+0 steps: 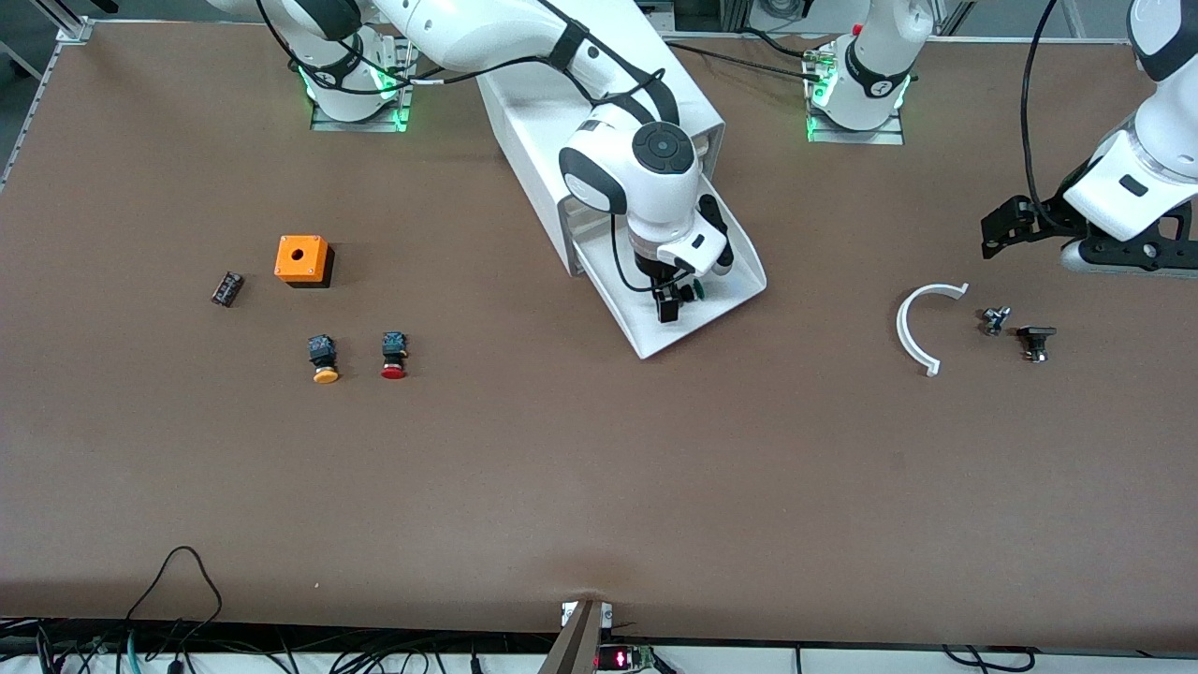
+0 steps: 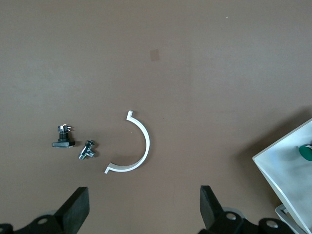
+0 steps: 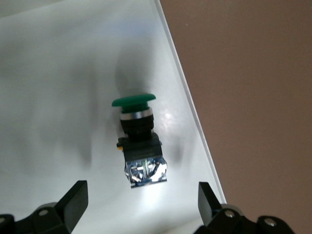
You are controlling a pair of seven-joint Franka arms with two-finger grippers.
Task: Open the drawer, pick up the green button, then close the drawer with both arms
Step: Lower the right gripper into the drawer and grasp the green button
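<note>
Drawer [image 1: 739, 281] is pulled out, green button [image 3: 139, 141] lying in it near the side wall. Right end effector [image 1: 668, 301] hangs over it, wide open, empty. Risk: off-centre descent clips the wall or tips the button. Left end effector [image 1: 1006, 227] waits open, empty, over the bench [image 1: 599, 487].

The right arm [image 1: 487, 37] reached from its base across the table, its wrist turned straight downward. The right gripper [image 1: 668, 301] hung low with its jaws spread wide, the fingers [image 3: 73, 202] holding nothing. The left arm [image 1: 1146, 140] waited at its own end of the table, its forearm bent over and its wrist turned straight downward. The left gripper [image 1: 1006, 229] was likewise open and empty, fingers [image 2: 75, 209] well apart.
</note>
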